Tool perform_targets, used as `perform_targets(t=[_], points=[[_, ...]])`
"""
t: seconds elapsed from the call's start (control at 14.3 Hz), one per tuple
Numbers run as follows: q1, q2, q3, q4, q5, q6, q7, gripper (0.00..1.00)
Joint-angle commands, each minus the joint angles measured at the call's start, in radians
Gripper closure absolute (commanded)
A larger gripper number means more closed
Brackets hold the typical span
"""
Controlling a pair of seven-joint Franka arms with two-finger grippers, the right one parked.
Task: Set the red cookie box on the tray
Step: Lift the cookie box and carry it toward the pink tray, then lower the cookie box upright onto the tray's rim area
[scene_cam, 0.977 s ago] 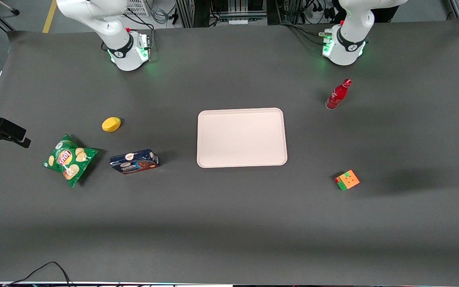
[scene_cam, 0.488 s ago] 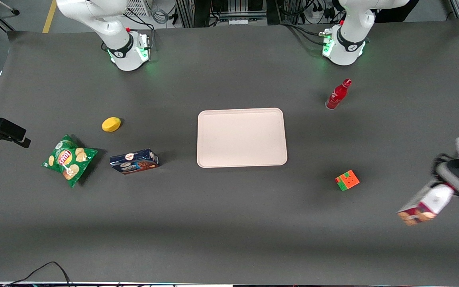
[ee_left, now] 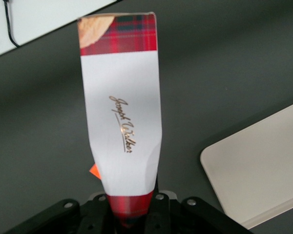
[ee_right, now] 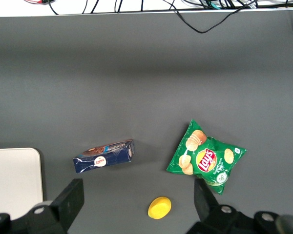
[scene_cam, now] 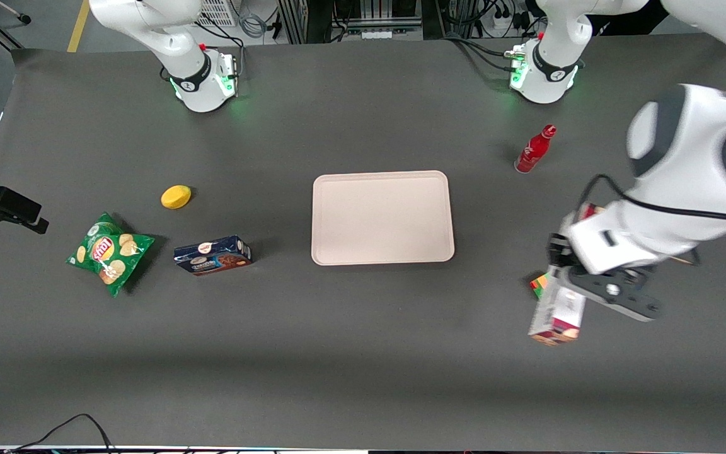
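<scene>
My left gripper is shut on the middle of the red cookie box, a slim mostly white carton with red plaid ends, and holds it in the air above the table. One end of the box points toward the front camera. In the left wrist view the box stands out from the gripper, its gripped middle pinched in. The tray, flat and pale pinkish-beige, lies bare at the table's middle, apart from the box, toward the parked arm's end from it. A corner of the tray shows in the left wrist view.
A colour cube sits on the table, mostly covered by the gripper and box. A red bottle stands farther from the front camera. A dark-blue cookie box, a green chips bag and a yellow lemon lie toward the parked arm's end.
The left arm has swung in from the working arm's end of the table, carrying the red cookie box toward the tray; it now hangs over the colour cube.
</scene>
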Motion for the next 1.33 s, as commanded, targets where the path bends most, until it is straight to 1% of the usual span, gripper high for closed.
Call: perform_targets(t=[0.0, 0.14, 0.21, 0.35, 0.49, 0.56, 0.77, 0.98, 1.12, 1.26], points=[[-0.046, -0.013, -0.126, -0.043, 0.103, 0.001, -0.346, 0.77], [-0.048, -0.013, -0.199, -0.073, 0.105, 0.005, -0.558, 0.76], [-0.049, -0.011, -0.231, -0.091, 0.112, -0.002, -0.612, 0.74], [-0.055, -0.029, -0.275, -0.187, 0.145, 0.011, -0.721, 0.76], [-0.054, -0.048, -0.344, -0.285, 0.206, 0.053, -0.877, 0.76], [-0.051, -0.060, -0.357, -0.333, 0.211, 0.097, -0.914, 0.76], [-0.049, -0.114, -0.358, -0.528, 0.211, 0.276, -0.989, 0.76], [-0.040, -0.151, -0.357, -0.729, 0.212, 0.477, -0.991, 0.74], [-0.035, -0.157, -0.345, -0.821, 0.215, 0.580, -0.991, 0.74], [-0.028, -0.148, -0.332, -0.884, 0.260, 0.637, -0.985, 0.74]])
